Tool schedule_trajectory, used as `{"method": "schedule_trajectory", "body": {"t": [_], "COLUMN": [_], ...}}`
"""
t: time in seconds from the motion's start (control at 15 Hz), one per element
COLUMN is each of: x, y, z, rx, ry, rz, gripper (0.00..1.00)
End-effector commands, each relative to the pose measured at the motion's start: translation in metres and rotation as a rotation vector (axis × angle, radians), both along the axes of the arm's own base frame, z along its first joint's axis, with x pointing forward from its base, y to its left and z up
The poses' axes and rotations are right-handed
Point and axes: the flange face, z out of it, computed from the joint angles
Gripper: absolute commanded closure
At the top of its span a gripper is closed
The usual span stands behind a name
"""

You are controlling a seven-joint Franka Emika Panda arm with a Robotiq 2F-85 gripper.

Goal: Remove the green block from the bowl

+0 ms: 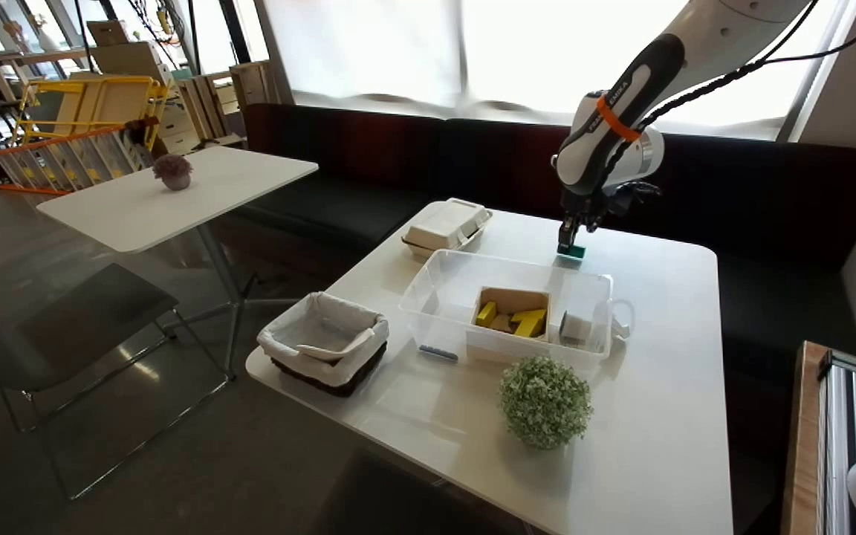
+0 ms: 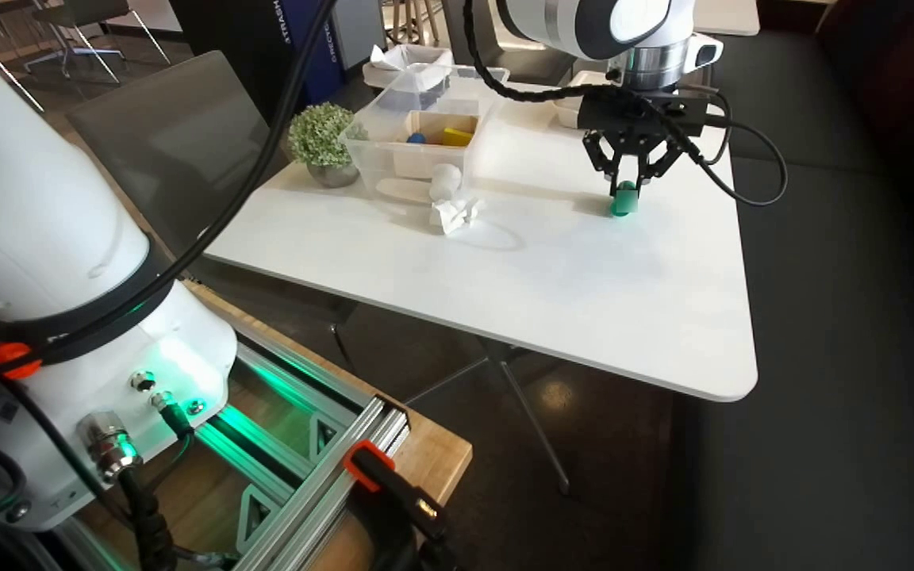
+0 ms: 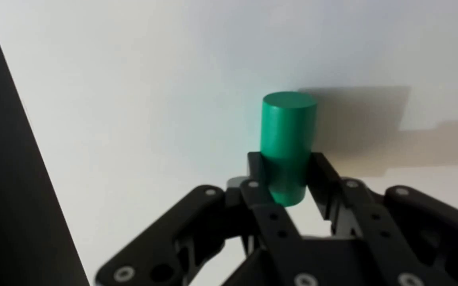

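Note:
The green block is a dark green cylinder lying sideways between my fingers in the wrist view. My gripper is shut on it, with one black finger pressed against each side. In both exterior views the green block is at the tips of my gripper, very low over the white table; I cannot tell whether it touches the table. The bowl, a translucent deep rectangular tub, also shows in an exterior view. The block and gripper are outside it, beyond its rim.
Inside the tub is a wooden box with yellow pieces. Crumpled white paper lies beside the tub. A bushy plant ball, a lined basket and a closed takeout container stand on the table.

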Motion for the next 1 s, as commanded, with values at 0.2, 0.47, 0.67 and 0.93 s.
{"method": "schedule_trajectory", "body": {"t": [0.2,0.47,0.67,0.93], "x": [0.0062,0.0062,0.0053,0.0062], "y": [-0.0019,-0.0028,-0.0031,-0.0068], "z": [-0.0106,-0.0112,-0.0088,-0.0024], "rx": [0.023,0.015,0.001,-0.015], "ry": [0.013,0.016,0.026,0.037], "rz": [0.014,0.013,0.0,-0.016], "gripper": [0.92,0.35,0.13,0.0]}}
